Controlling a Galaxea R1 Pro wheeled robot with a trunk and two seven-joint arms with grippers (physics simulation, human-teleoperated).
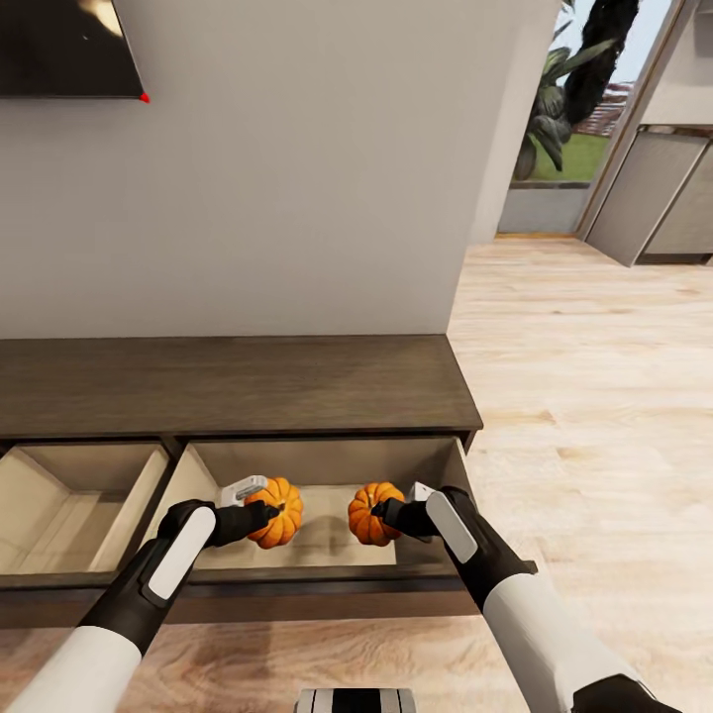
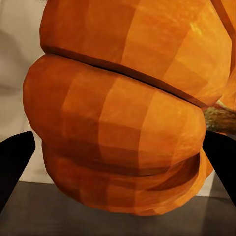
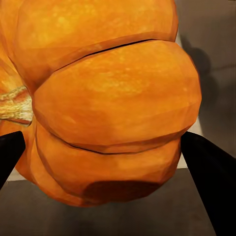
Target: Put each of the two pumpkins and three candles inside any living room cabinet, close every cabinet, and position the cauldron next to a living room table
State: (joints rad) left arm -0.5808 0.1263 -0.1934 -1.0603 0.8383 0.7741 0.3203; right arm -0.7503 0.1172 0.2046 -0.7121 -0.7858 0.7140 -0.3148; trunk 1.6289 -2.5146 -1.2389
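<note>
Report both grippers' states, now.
Left gripper: shut on the left pumpkin.
Right gripper: shut on the right pumpkin.

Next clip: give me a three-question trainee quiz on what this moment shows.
1. True or false: each gripper holds a pumpkin.
2. Over which open drawer are the pumpkins: A the right one, B the left one?
3. Fill in: both drawers of the cabinet stand ____.

Key
1. True: left gripper on the left pumpkin, right gripper on the right pumpkin.
2. A, the right drawer; the left drawer has none.
3. open
</note>
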